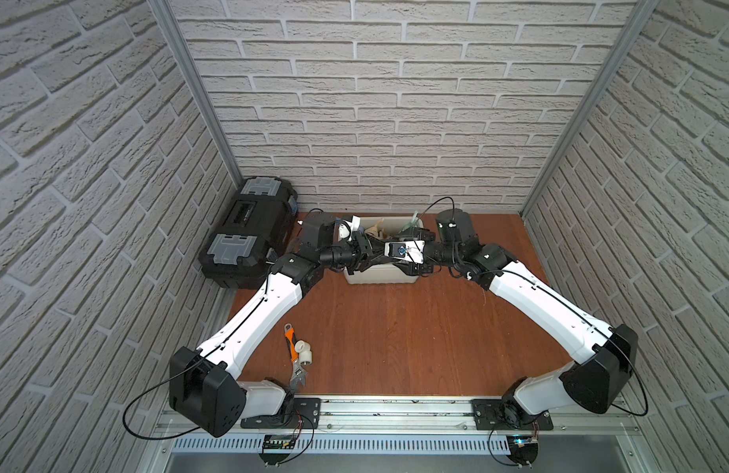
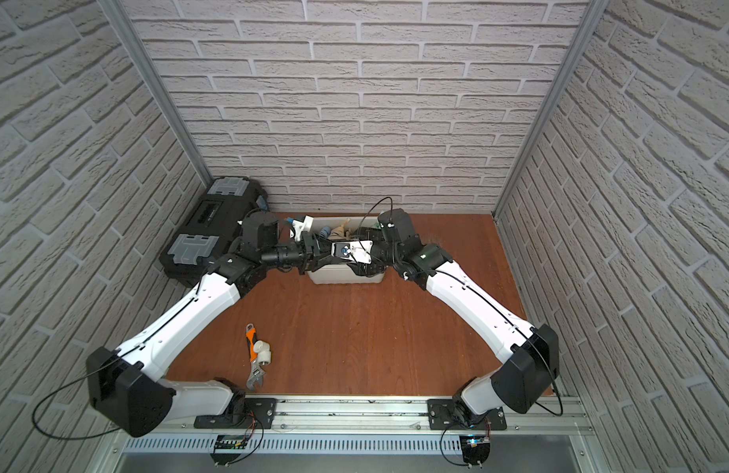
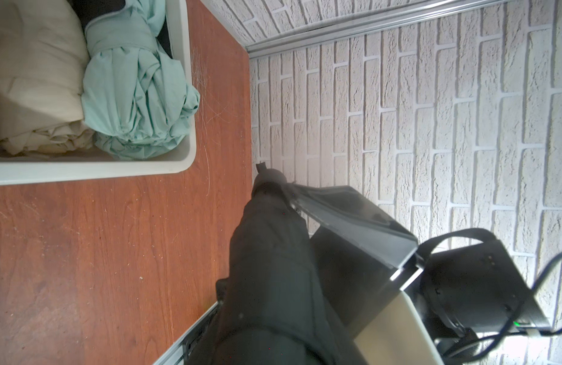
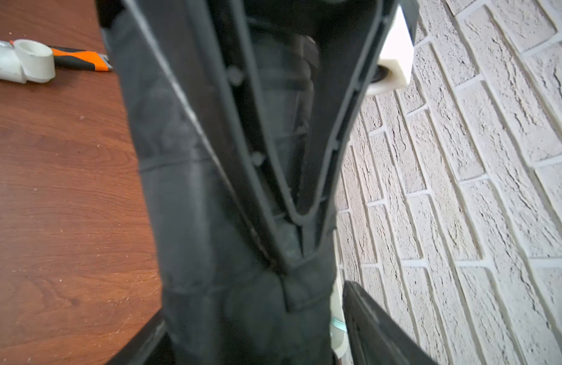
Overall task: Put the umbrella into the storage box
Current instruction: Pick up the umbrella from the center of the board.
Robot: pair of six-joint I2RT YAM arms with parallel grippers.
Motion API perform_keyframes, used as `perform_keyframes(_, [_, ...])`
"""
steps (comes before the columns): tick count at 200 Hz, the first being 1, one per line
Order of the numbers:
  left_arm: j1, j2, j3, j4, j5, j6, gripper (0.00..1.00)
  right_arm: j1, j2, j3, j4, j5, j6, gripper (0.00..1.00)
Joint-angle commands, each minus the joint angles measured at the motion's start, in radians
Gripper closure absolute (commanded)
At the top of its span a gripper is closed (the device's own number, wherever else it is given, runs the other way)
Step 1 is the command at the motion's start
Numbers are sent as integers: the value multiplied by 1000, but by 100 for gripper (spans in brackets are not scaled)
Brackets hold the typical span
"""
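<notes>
A folded black umbrella (image 3: 273, 252) hangs level over the off-white storage box (image 1: 379, 276), between my two grippers. My left gripper (image 1: 364, 250) is shut on it; the umbrella runs out of its jaws to a pointed tip. In the right wrist view, one of the left gripper's fingers (image 4: 273, 126) lies against the black fabric (image 4: 194, 221). My right gripper (image 4: 251, 341) is open around the same umbrella, with a gap beside one of its fingers (image 4: 368, 316). A teal umbrella (image 3: 137, 94) and a beige one (image 3: 36, 79) lie inside the box (image 3: 115, 170).
A black toolbox (image 1: 248, 229) with grey latches stands at the back left against the wall. An orange-handled wrench (image 1: 295, 356) and a white pipe fitting (image 1: 304, 352) lie near the front left. Brick walls close in three sides.
</notes>
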Motion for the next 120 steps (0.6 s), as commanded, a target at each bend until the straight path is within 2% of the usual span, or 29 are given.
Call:
perform_keyframes(1, [13,3,51,171,-82,20,68,7,-77,-26,51,33,183,17])
perform_keyframes(16, [16,14,60,179,-136,54,69,7,-128,-72,106,42,311,17])
perform_keyframes(48, [16,45,77,238,-239,121,71,10,-211,-142,252,153,731,16])
perform_keyframes(76, [18,72,59,359,-297,132,78,10,-233,-170,341,262,1179,18])
perform_keyframes(101, [17,92,40,471,-320,129,78,5,-202,-148,330,298,1636,17])
perform_keyframes(120, [16,109,32,538,-327,124,78,1,-174,-202,517,262,1956,15])
